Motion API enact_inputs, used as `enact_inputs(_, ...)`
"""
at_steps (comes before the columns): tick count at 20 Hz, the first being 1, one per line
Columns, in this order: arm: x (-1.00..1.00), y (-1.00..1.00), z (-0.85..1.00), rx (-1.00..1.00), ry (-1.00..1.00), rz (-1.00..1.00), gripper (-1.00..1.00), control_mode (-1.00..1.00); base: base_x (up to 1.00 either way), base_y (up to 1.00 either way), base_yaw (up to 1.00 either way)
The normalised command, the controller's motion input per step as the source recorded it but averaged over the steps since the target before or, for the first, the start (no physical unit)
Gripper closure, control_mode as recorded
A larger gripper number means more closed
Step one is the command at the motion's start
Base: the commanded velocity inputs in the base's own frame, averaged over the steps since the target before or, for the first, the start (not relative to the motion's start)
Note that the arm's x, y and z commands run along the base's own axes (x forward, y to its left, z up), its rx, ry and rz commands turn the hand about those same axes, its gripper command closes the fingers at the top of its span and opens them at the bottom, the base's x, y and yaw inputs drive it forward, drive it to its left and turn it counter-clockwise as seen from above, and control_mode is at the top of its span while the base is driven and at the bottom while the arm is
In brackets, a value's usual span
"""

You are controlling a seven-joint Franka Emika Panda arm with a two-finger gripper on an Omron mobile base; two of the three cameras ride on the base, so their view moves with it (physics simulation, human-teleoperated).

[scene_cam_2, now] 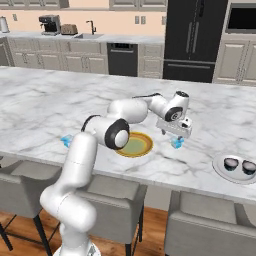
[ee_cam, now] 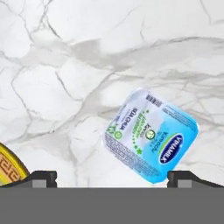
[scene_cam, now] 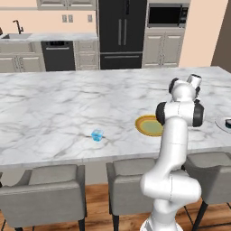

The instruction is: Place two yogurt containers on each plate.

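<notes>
Marble island counter (scene_cam_2: 60,105): gripper (scene_cam_2: 176,136) hovers over a light-blue yogurt tub (ee_cam: 151,136), jaws spread wide, right of the yellow-rimmed plate (scene_cam_2: 135,145).

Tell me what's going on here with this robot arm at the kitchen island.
The white arm's end effector hangs open just above a light-blue squarish yogurt tub on the marble counter, beside the yellow-rimmed plate with the olive-green centre, which holds nothing yet. A second light-blue tub sits farther to the left. The plain white plate to the right already carries two dark round cups.
</notes>
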Motion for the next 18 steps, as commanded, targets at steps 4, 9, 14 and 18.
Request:
enact_inputs(4,0.4,-0.19,0.16,0.0,0.47,-0.22,-1.0,-1.0,0.0,0.0,0.0)
enact_inputs(9,-0.05,-0.3,0.0,0.05,0.27,-0.05,-1.0,-1.0,0.0,0.0,0.0)
enact_inputs(14,-0.16,-0.14,-0.06,0.15,-0.01,-0.04,-1.0,-1.0,0.0,0.0,0.0)
enact_inputs(18,0.0,0.0,-0.09,0.06,-0.03,-0.09,-1.0,-1.0,0.0,0.0,0.0)
